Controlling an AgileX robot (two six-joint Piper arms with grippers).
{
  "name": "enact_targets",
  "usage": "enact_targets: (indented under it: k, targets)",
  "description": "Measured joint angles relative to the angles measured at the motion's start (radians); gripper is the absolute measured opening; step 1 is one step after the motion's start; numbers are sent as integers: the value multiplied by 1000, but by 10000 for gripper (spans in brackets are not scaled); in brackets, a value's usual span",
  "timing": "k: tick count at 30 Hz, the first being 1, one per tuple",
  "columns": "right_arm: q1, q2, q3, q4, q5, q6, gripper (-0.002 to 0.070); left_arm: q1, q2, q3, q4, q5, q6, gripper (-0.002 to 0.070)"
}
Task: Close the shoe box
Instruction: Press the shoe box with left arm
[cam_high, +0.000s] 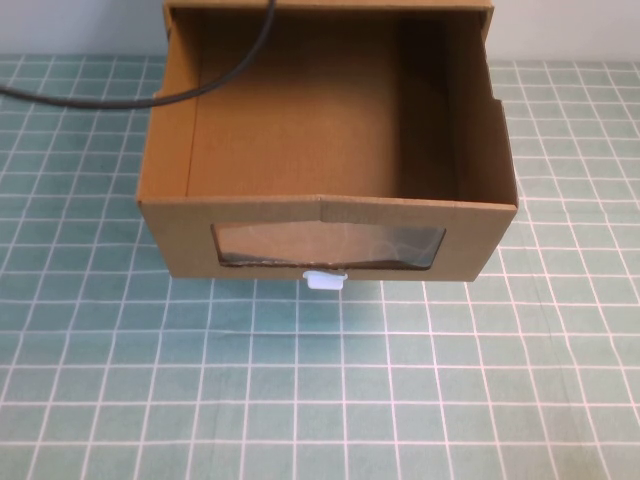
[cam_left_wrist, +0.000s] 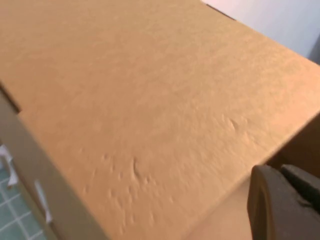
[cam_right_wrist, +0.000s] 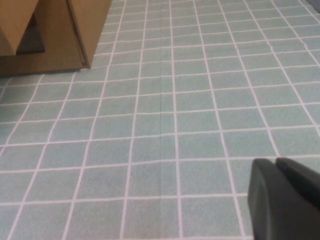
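Left hand (cam_left_wrist: 285, 205) above shoe box (cam_high: 330, 190); right hand (cam_right_wrist: 285, 200) over mat.

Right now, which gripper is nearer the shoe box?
Left. The left gripper sits right against the shoe box, cardboard filling its view. The right gripper hangs over bare mat, the box well off from it.

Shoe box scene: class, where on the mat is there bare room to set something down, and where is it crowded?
Free: the green grid mat in front of the shoe box's white pull tab, and beside both side walls. The right claw hangs over bare mat. Crowded: far edge, with the black cable; the left claw sits against cardboard.
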Motion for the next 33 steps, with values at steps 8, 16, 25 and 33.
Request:
enact_targets:
  k: [8,16,25,33]
  targets:
    - [0,0,0,0,0,0,-12,-25,150,-91,-1,-6,14,-5]
    - [0,0,0,0,-11,0,-12,-25,179,-92,21,-6,18,-5]
    - [0,0,0,308,-250,0,-13,-25,179,-94,39,-6,18,-5]
    - [0,0,0,521,-346,0,-13,-25,191,-96,53,-6,18,-5]
